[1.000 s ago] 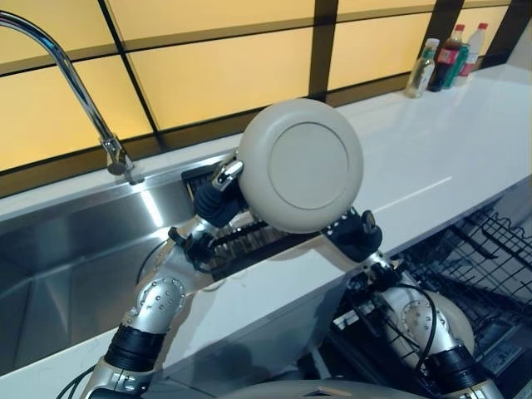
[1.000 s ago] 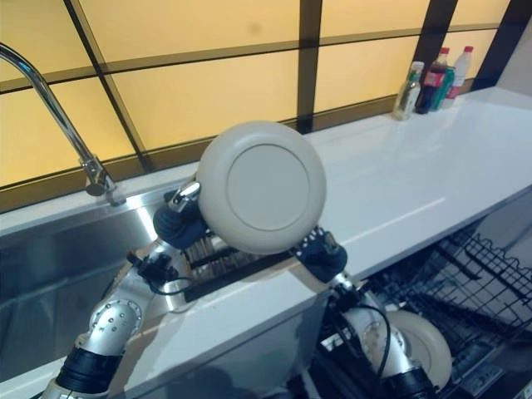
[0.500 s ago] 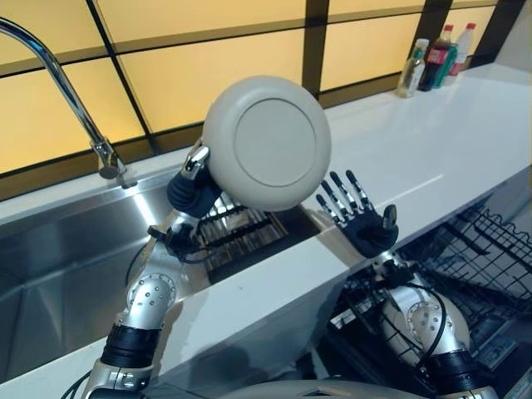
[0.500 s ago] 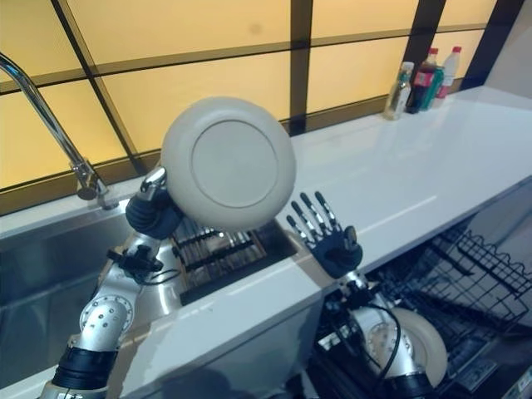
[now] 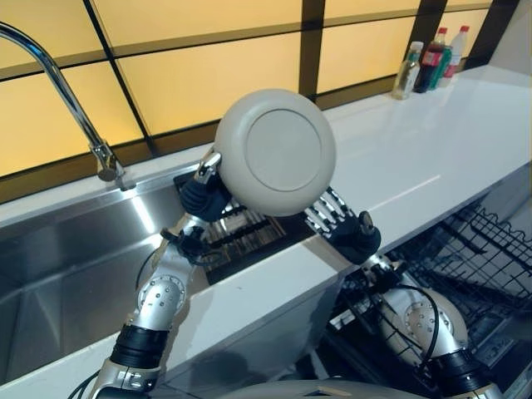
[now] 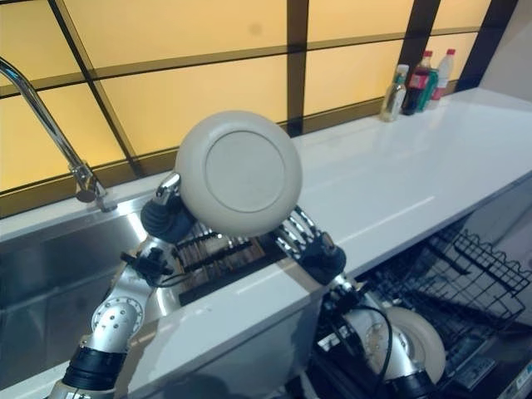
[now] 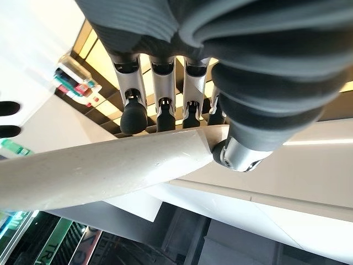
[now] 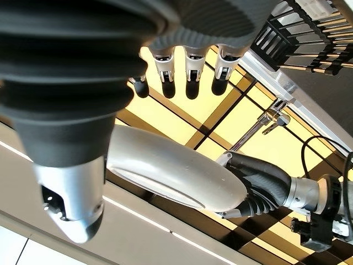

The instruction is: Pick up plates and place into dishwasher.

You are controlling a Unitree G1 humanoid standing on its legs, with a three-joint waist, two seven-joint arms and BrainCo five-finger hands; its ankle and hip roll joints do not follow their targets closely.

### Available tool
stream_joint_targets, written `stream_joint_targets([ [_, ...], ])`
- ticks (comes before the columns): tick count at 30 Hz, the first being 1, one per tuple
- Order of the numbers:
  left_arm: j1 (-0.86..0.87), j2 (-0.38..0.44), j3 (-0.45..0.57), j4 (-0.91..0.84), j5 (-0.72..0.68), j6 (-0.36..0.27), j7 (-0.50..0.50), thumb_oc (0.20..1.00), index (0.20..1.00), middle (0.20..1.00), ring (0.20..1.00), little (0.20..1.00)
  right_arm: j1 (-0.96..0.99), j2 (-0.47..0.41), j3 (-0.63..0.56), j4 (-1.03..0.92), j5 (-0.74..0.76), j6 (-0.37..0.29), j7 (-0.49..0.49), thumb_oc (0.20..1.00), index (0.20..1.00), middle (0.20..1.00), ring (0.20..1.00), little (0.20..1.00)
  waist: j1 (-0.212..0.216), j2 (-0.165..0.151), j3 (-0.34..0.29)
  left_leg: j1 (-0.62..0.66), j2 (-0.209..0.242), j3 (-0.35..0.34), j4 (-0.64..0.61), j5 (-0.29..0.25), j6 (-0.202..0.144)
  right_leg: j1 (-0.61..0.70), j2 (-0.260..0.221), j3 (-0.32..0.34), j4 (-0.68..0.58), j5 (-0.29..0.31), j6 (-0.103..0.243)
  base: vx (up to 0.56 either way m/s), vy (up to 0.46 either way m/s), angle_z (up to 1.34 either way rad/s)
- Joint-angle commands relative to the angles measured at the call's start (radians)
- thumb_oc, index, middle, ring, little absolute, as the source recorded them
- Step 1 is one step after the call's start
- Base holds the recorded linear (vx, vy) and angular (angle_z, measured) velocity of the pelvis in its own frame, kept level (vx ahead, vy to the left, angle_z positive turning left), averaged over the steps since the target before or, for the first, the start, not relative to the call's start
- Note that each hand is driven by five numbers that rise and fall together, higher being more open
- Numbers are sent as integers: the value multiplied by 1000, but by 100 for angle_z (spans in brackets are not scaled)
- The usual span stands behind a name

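Note:
A pale round plate (image 5: pixel 276 152) is held upright above the counter edge, its underside facing me. My left hand (image 5: pixel 204 195) grips its left rim. In the left wrist view the fingers (image 7: pixel 160 94) and thumb (image 7: pixel 242 149) pinch the plate's edge (image 7: pixel 110 165). My right hand (image 5: pixel 345 233) is open just under the plate's lower right rim, fingers straight and reaching behind it. In the right wrist view the plate (image 8: pixel 171 171) lies between the straight fingers (image 8: pixel 187 72) and the thumb, and I cannot tell whether they touch it.
A steel sink (image 5: pixel 66 266) with a curved faucet (image 5: pixel 58 75) and a dark slatted rack (image 5: pixel 241 237) lies at the left. The white counter (image 5: pixel 416 158) runs right to several bottles (image 5: pixel 428 62). Below it the dishwasher's wire rack (image 5: pixel 482 249) holds a pale plate (image 6: pixel 424 345).
Over the last half second the plate has come down and to the right. The right hand, then apart from it with fingers spread, is now back under its lower right rim.

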Motion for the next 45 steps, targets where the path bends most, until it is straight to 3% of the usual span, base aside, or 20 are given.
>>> stream_joint_targets([
  [1,-90,5,-6,5,-39,-40,-24,200,200,200,200,200,-88,33,10,-87,17,-5,-35,1000,1000,1000,1000,1000,2,-34,-5,-109,-64,-19,124,-48,76,32,-39,-46,49,-42,59,0,0,0],
  [18,-95,-9,-53,100,74,-23,4,200,200,200,200,200,-165,44,38,-134,85,-27,18,1000,1000,1000,1000,1000,16,-37,-6,-115,-66,-25,138,-54,80,33,-46,-52,57,-45,61,0,0,0],
  [19,-95,-9,-54,112,101,-27,9,200,200,200,200,200,-170,42,36,-140,85,-27,24,815,815,815,815,815,15,-37,-6,-116,-66,-23,138,-54,80,32,-45,-51,58,-45,61,0,0,0],
  [21,-95,-8,-54,127,124,-28,15,200,200,200,200,200,-174,42,32,-151,79,-30,29,235,235,235,235,235,14,-37,-5,-116,-65,-22,138,-54,80,30,-44,-49,59,-45,60,0,0,0],
  [22,-95,-8,-53,139,135,-30,16,200,200,200,200,200,-177,41,30,-151,75,-33,37,200,200,200,200,200,13,-37,-5,-116,-64,-20,139,-54,80,29,-43,-48,59,-45,60,0,0,0],
  [32,-95,-15,-44,176,148,-36,14,200,200,200,200,200,-176,29,5,-163,26,-58,32,200,200,200,200,200,6,-37,-6,-116,-59,-16,137,-51,77,30,-39,-43,55,-42,57,0,0,0],
  [45,-91,-3,-47,136,198,-61,40,200,200,200,200,200,-148,17,-26,-143,-29,-109,-66,200,200,200,200,200,-6,-34,1,-112,-54,-4,133,-49,75,29,-38,-36,51,-37,59,0,0,0],
])
